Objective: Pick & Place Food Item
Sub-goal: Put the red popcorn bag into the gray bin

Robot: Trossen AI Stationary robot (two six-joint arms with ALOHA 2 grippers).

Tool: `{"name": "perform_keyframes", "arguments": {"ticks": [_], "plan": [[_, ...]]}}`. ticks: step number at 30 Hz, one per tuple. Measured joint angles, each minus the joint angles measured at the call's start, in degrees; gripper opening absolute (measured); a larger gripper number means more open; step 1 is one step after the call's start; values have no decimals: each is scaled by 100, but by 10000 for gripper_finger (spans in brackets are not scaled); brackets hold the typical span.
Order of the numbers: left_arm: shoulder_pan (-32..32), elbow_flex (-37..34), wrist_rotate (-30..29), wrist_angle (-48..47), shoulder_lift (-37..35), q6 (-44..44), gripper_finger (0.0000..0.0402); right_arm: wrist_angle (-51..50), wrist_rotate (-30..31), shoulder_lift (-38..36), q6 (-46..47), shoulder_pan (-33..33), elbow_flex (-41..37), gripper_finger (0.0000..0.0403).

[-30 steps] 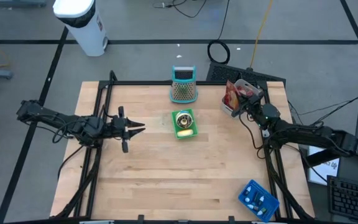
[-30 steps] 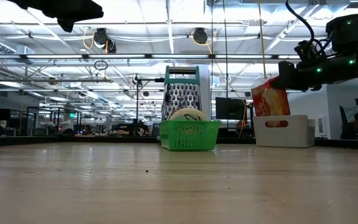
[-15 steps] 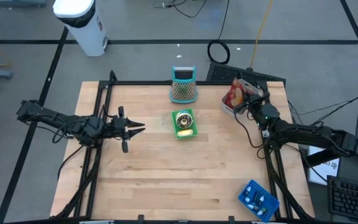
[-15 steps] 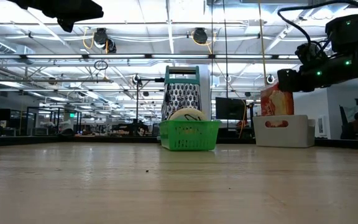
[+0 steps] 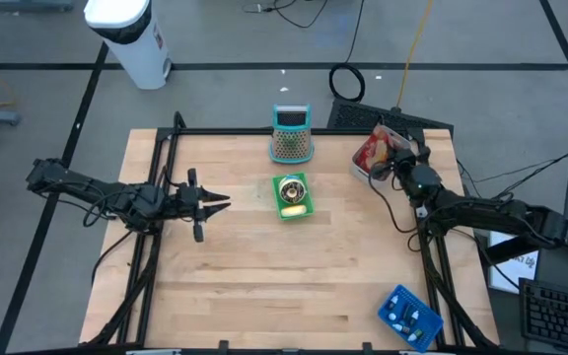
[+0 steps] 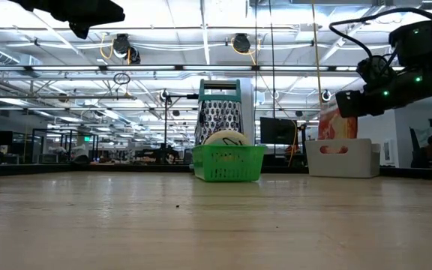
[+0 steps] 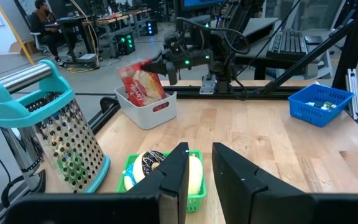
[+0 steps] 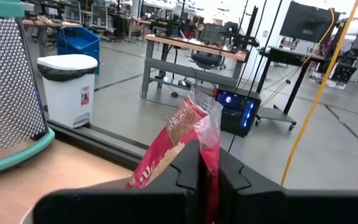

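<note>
my right gripper (image 5: 390, 163) is pinched tight on the top edge of the red snack bag (image 5: 373, 153), which stands in the white bin (image 5: 363, 173) at the far right of the table (image 5: 284, 276). in my right wrist view the fingers (image 8: 188, 165) are closed together with the bag's clear crimped top caught between them. from table level the bag (image 6: 337, 126) rises out of the bin (image 6: 343, 157) with my gripper (image 6: 349, 103) at its top.

my left gripper (image 5: 217, 202) waits over the left side of the table, its fingers (image 7: 176, 174) a narrow gap apart and holding nothing.

the green basket (image 5: 293, 196) sits near the table's middle with a round food item inside, and the teal-handled grater (image 5: 291, 134) stands just behind it. a blue tray (image 5: 409, 316) lies at the near right corner.
</note>
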Motion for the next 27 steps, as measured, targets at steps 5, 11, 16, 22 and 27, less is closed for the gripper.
{"name": "perform_keyframes", "arguments": {"ticks": [5,11,16,22,27], "plan": [[0,0,0,1,0,0,74,-188,2,-2,136,0,-2,8],[0,0,0,0,0,-1,74,-200,0,0,135,0,-4,8],[0,0,0,1,0,0,74,-202,-6,0,134,0,-4,24],[0,0,0,1,0,0,74,-224,-26,2,8,2,-4,83],[0,0,0,1,0,0,74,-144,-20,4,-208,2,-4,144]]}}
